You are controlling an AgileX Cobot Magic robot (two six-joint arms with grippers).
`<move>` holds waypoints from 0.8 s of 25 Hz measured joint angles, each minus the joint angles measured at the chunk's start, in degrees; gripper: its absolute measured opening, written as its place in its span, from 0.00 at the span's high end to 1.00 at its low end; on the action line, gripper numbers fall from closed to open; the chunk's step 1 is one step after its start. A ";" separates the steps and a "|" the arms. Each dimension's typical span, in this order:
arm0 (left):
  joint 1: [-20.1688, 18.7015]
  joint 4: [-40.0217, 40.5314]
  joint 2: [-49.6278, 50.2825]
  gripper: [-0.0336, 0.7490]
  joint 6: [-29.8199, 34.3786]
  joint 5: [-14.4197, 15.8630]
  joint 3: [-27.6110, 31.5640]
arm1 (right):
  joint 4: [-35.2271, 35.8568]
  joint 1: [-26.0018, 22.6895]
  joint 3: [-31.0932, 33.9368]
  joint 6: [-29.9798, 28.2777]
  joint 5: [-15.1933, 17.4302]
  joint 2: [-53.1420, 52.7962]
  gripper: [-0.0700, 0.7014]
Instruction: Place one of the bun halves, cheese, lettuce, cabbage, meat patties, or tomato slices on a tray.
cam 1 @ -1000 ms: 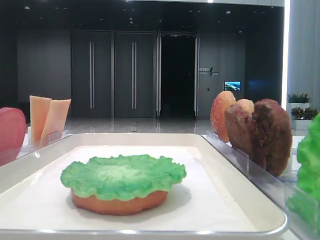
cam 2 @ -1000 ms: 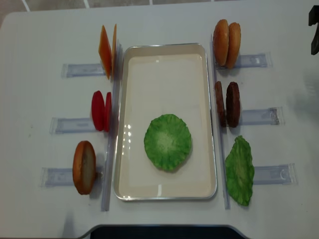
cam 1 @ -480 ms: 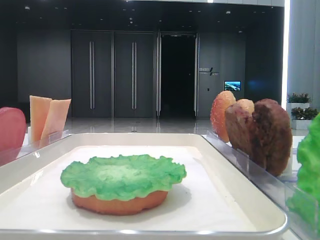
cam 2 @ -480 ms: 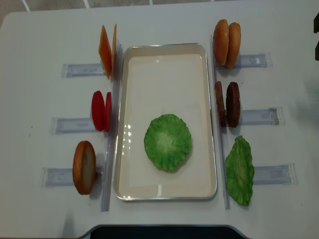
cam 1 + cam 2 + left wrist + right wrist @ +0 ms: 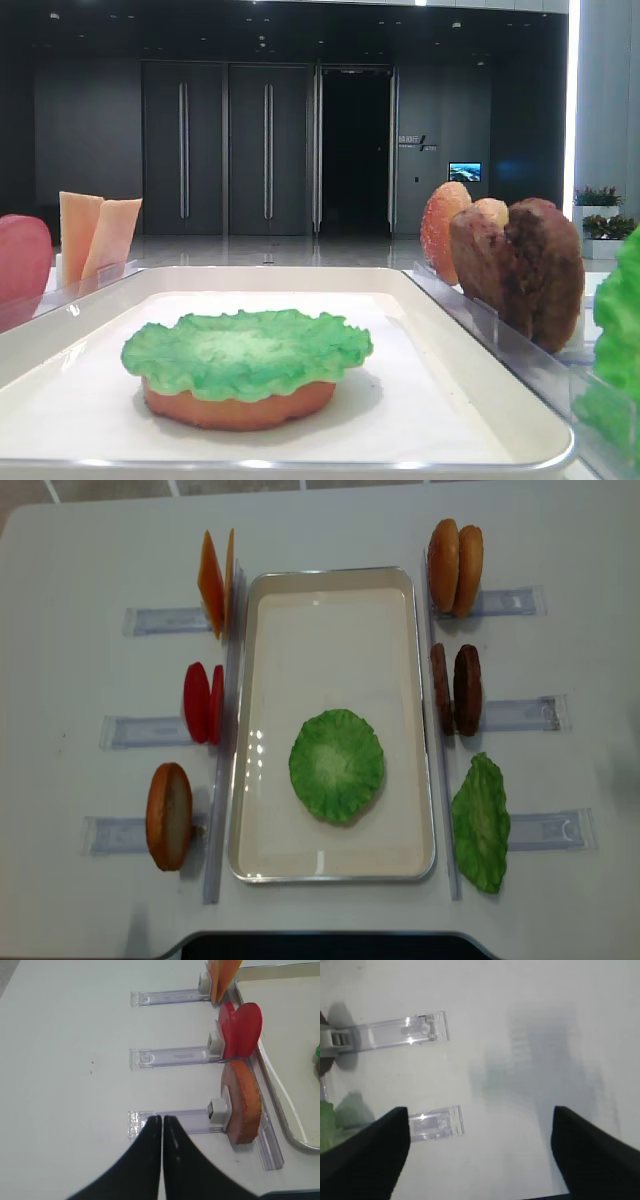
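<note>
Count: one tray [image 5: 335, 578]; two lettuce leaves [image 5: 337, 766]; two cheese slices [image 5: 215, 582]; two tomato slices [image 5: 203, 702]; two meat patties [image 5: 457, 690]; four bun halves [image 5: 455, 567] (one under the trayed leaf).

White table [image 5: 90, 540], clear plastic holders [image 5: 150, 620] along both sides, dark hall doors [image 5: 225, 150] behind

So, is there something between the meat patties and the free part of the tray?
Yes, a low clear plastic rail and the tray's rim. The meat patties stand on edge just outside the right rim of the tray. The lettuce lies nearer the front, so the tray's far half is bare.
</note>
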 joint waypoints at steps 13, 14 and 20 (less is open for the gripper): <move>0.00 0.00 0.00 0.96 0.00 0.00 0.00 | -0.05 0.00 13.23 0.00 0.06 -26.48 0.16; 0.00 0.00 0.00 0.96 0.00 0.00 0.00 | -0.05 0.00 14.04 0.00 0.06 -28.53 0.16; 0.00 0.00 0.00 0.96 0.00 0.00 0.00 | -0.01 0.00 18.59 0.00 0.13 -38.76 0.16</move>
